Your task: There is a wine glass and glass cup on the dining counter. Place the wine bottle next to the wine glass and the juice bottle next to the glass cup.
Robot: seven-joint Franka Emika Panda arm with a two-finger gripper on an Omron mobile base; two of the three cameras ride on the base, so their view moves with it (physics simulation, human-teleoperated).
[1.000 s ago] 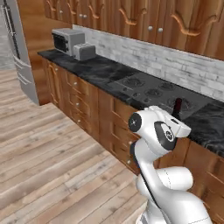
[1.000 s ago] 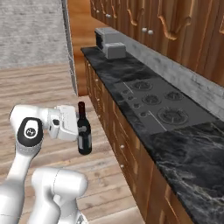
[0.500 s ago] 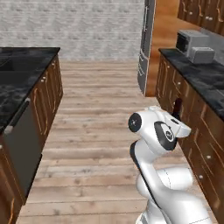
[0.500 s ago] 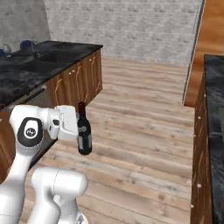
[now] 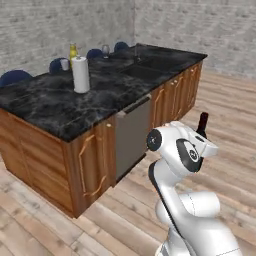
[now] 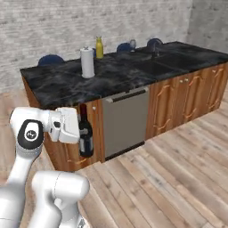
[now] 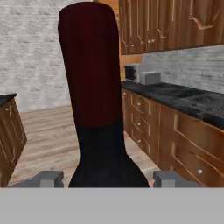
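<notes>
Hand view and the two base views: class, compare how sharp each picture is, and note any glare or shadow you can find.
Hand view: the wine bottle looms close, soft-edged and dark, its neck evenly lit without glare. Right base view: the bottle, clamped in the gripper, looks nearly black; the dining counter has only faint sheen. Left base view: coarse overall; the far wine glass is just a blur.

Dark wine bottle [image 6: 85, 136] upright off the floor; yellow juice bottle [image 6: 99, 47] apparently on dining counter [image 6: 129, 73].
</notes>
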